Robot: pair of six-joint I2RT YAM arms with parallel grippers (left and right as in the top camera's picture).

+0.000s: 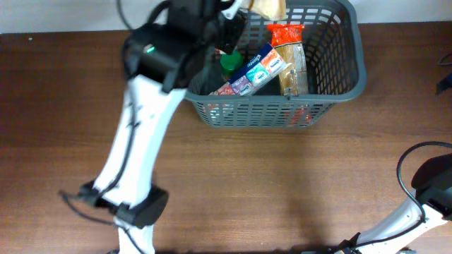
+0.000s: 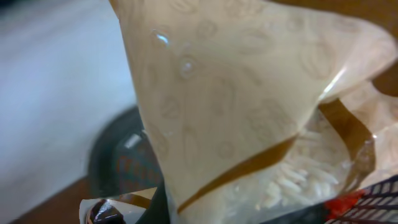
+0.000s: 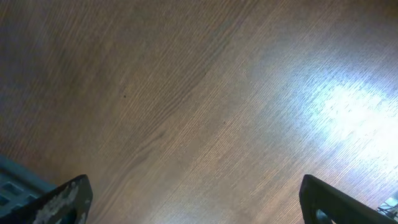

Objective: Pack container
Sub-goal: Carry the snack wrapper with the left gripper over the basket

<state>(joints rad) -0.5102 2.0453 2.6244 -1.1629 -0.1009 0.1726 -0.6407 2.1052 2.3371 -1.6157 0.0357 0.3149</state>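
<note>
The left gripper (image 1: 240,11), at the top centre of the overhead frame, is clamped on a beige rice packet (image 2: 236,106). The packet hangs over the far left corner of the container (image 1: 349,67) and is cut off by the top edge of the picture. In the left wrist view the packet's film fills the centre and right of the frame, with white grains showing low and right of centre.

The grey container sits upper centre-right, its far rim close to the table's back edge. Inside, a green-capped bottle (image 1: 229,63) stands at the left wall. Blue-and-white packets (image 1: 257,72) lie slantwise in the middle, and a red-topped packet (image 1: 288,58) lies to their right. Bare floor remains along the right wall.

Past the right edge of the frame, well apart from the container, the jaws of the right gripper (image 3: 199,202) stand wide apart over bare wood. The table (image 1: 282,183) lies open across the whole lower half of the frame, between the two arms.
</note>
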